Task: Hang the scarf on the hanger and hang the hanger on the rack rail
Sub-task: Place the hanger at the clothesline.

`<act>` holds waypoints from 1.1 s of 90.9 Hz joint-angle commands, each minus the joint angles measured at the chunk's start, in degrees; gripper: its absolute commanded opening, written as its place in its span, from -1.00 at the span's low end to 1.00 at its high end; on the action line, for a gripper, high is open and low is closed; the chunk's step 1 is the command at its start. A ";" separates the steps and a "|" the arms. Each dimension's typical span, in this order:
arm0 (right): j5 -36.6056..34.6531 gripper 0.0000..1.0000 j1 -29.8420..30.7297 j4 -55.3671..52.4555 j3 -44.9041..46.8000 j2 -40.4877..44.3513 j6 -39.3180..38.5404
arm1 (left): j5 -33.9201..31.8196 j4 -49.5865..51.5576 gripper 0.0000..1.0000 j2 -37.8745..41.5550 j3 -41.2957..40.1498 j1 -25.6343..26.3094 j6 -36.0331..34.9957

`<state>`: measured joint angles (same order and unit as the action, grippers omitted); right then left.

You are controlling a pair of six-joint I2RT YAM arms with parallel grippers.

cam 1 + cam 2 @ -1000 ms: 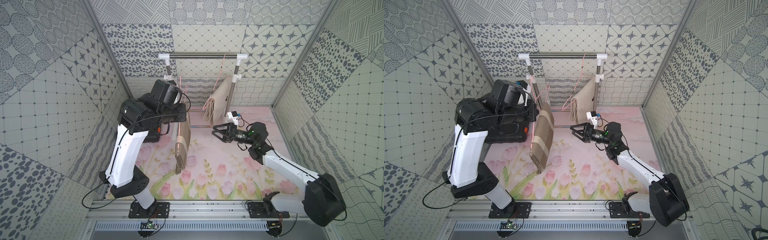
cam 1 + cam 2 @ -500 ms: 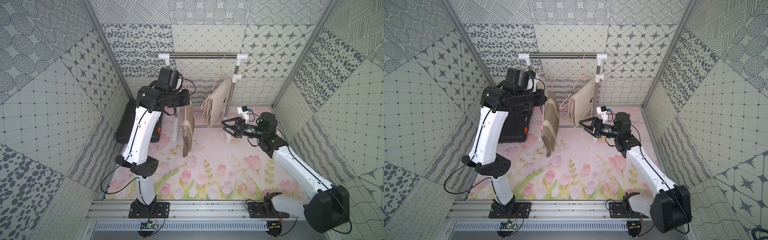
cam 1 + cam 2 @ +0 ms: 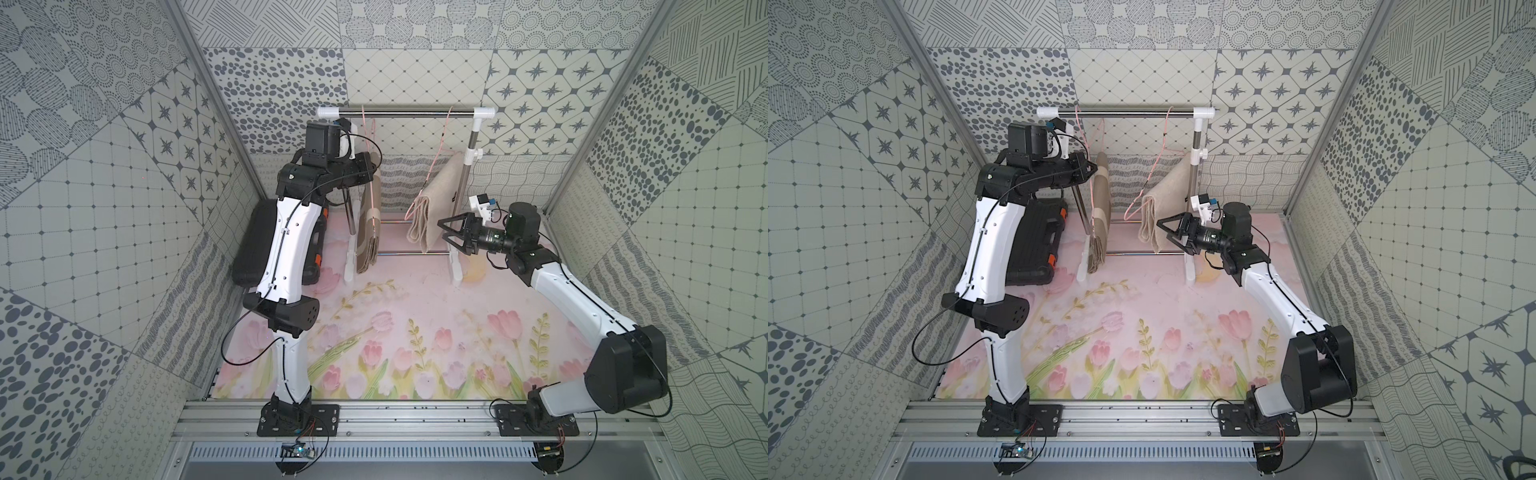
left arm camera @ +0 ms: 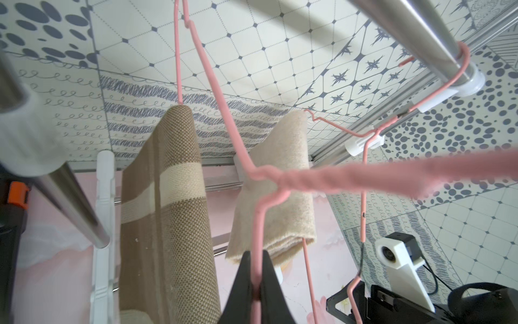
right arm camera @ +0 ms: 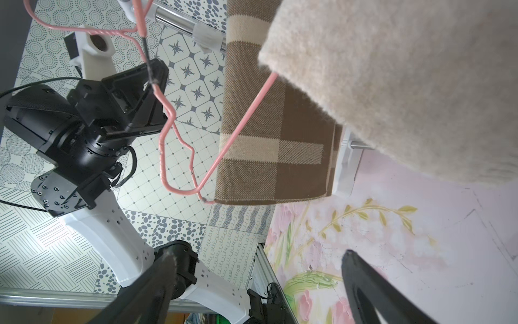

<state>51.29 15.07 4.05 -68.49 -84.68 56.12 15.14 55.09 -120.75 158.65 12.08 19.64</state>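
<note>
Left claw [image 4: 255, 258] is pinching shut on the hanger [image 4: 283, 179], gripping the wire just below the twisted neck. Brown scarf [image 4: 168, 210] is hanging folded over the hanger's bar, right beside the claw and trailing well below it, clear of the bench [image 3: 415, 299]. The hook is reaching up past the claw toward the rail [image 3: 407, 111]; I cannot tell whether it is seated over it.

Right claw [image 3: 441, 230] is standing wide, holding nothing, with its tips just beside the beige scarf [image 3: 434, 208] that is hanging from the rail ahead of it.

My reading: the scarf is already draped, so the step in hand is getting the hook onto the rail.

- I am planning to carry the hook above the rail, then lower it straight down so that it catches.
- I am holding the bar level, so the scarf is not sliding off one end.
- I am not loosening the pinch until the rail is taking the weight.
- I am minding the gap to the beige scarf's wire, since the two could tangle.
- The right claw is free to steady the brown scarf if it swings.
</note>
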 commanded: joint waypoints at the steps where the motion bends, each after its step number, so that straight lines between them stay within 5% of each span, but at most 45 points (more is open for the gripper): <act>1: -1.14 0.87 -0.47 2.53 -2.97 -1.96 -0.93 | 9.98 -19.49 -1.00 -2.82 1.99 -2.11 0.72; 51: -0.66 0.82 -0.83 6.21 -8.72 -10.77 2.38 | 14.22 -21.61 -1.00 -8.69 3.95 -5.81 5.95; 100: -0.72 0.78 0.47 11.15 -3.54 -9.69 6.28 | 12.25 -0.56 -1.00 -6.12 0.04 -5.00 0.41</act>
<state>50.52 15.05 11.07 -74.00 -95.44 61.36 28.40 47.86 -128.92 160.05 6.79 23.68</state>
